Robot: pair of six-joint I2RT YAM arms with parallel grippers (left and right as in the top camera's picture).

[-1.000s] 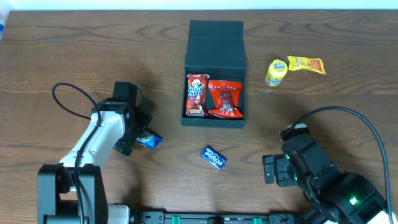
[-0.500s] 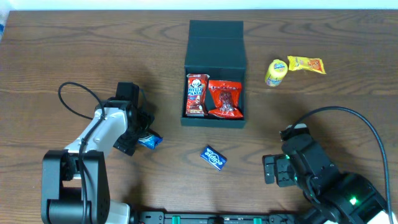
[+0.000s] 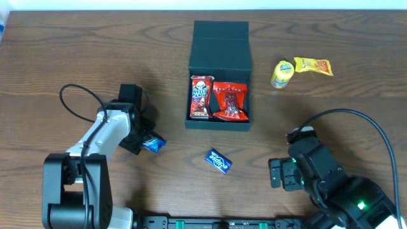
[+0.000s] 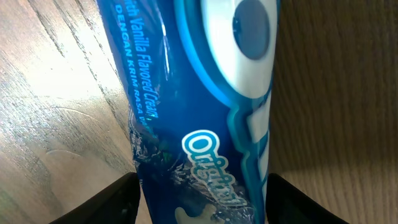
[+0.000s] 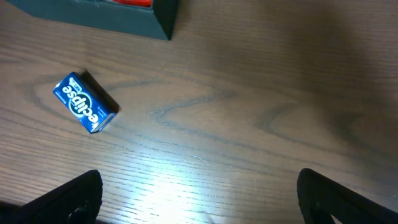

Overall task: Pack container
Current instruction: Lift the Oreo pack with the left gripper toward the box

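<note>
Astride the blue Oreo packet with the left jaws, left of middle and closer to the near edge of the surface than the far one. Partly closed, those jaws, with a finger hard by each long side of the wrapper in the left wrist view; the packet is gripped between them. Running straight down the gap between the fingers, the packet's long axis, so the pinch is across the short width. Away to the right and toward the far edge from there, the container, open at the middle of the far half of the surface, its flap lid laid back toward the far edge. Already inside, side by side, a red Hello Panda packet and a second red packet. Likely a lift, then a carry rightward and farther off to clear the front wall. Near the near edge, about midway along it, a small blue Eclipse box, lying between the two arms. Right jaws wide and empty, low by the near right corner, well apart from the container. To the right of the container by the far edge, a yellow tub and a yellow-orange packet, out of the left arm's easy way.
</note>
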